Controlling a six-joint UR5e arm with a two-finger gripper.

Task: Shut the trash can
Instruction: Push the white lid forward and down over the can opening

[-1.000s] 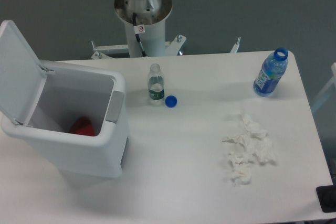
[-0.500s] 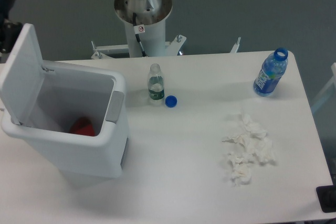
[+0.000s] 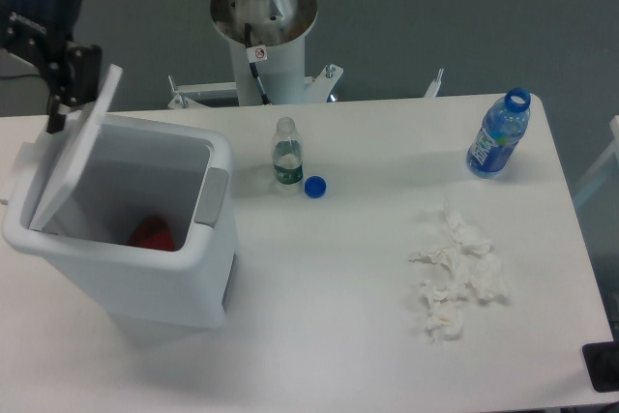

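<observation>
The large white trash can (image 3: 155,268) stands at the table's left with its hinged lid (image 3: 70,157) partly raised and tilted over the opening. A grey latch tab (image 3: 212,196) sits on its right rim. A red thing (image 3: 153,233) lies inside. My gripper (image 3: 70,84), black with a blue light, is at the top left, behind the lid's upper edge and touching it. Its fingers are dark and partly hidden by the lid, so I cannot tell whether they are open or shut.
A small clear bottle (image 3: 286,156) and a blue cap (image 3: 314,186) stand right of the can. A blue bottle (image 3: 499,133) is at the far right. Crumpled tissues (image 3: 455,274) lie at the right front. The robot base (image 3: 263,16) stands behind the table.
My gripper has come into view at the top left and moved right against the lid. The lid has swung from wide open to tilted over the can's opening.
</observation>
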